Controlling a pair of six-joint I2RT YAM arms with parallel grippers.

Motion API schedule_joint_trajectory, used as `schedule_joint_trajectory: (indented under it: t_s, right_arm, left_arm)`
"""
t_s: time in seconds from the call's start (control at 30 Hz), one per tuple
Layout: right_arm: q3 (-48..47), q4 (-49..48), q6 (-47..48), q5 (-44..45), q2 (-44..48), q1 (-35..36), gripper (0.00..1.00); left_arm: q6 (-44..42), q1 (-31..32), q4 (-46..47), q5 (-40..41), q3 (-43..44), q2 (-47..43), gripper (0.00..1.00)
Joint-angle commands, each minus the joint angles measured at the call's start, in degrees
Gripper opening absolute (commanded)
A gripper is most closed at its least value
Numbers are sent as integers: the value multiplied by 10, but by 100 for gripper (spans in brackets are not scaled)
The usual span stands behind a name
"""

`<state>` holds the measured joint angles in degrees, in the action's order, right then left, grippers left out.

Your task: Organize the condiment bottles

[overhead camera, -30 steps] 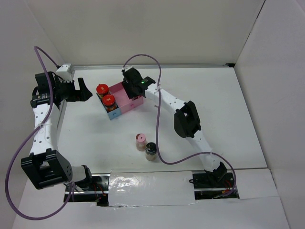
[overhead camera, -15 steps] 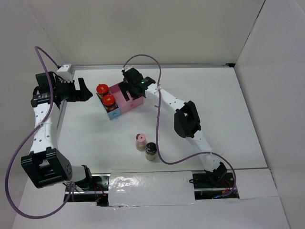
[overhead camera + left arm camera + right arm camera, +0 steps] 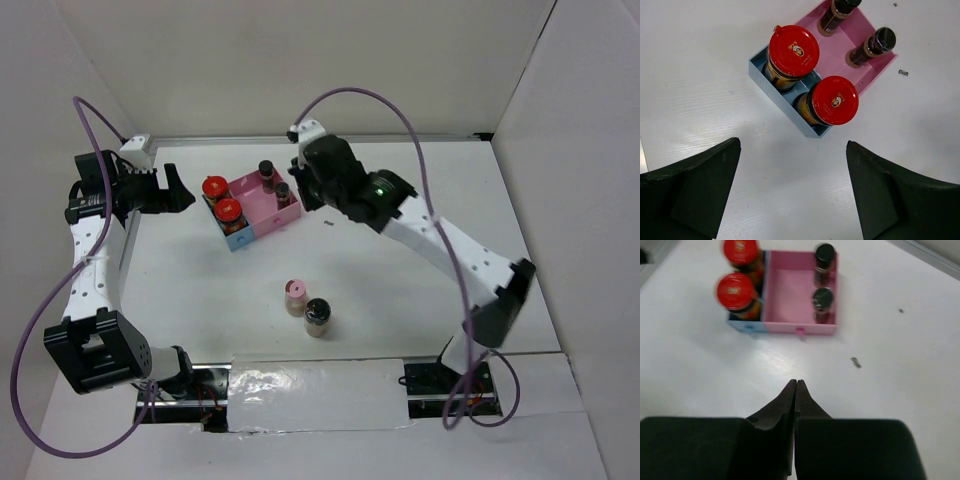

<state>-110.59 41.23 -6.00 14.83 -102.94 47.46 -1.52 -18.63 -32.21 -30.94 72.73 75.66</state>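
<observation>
Jars (image 3: 823,299) in tray (image 3: 790,292), beyond closed right fingers (image 3: 786,402)

White table (image 3: 420,290) carries pink-and-blue divided tray (image 3: 256,203), back left. Upright nearer the front: pink-capped jar (image 3: 295,297) and black-capped jar (image 3: 317,317), just beside each other. Small dark speck (image 3: 329,222) lies right of the tray.

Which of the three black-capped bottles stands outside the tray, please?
The black-capped bottle on the table, beside the pink-capped bottle. The rear bottle and front bottle stand in the pink compartment of the tray.
</observation>
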Motion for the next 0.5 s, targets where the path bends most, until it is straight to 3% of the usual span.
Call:
schedule_joint_trajectory:
  t_s: [0.0,0.1,0.13,0.17,0.27,0.4,0.47]
  right_arm:
    - [146,42,-59,-6,123,34,0]
    - [220,82,-102,-16,172,63,60]
    - [240,89,-122,-19,179,84,93]
    - [276,87,-130,-23,201,97,100]
    - [337,70,-153,-35,244,147,100]
    - [378,64,-186,-9,260,199,82]
    - [392,58,-197,-3,255,222,79]
  left_arm:
    - [-8,-4,3,-17,16,2,99]
    - [-8,-6,3,-18,18,3,99]
    - [-8,-6,3,-20,18,2,99]
    - [-8,-7,3,-20,15,1,99]
    - [-8,-8,7,-25,11,0,99]
    - [-6,-8,7,-32,6,-2,99]
    - [-5,-8,7,-33,7,-2,99]
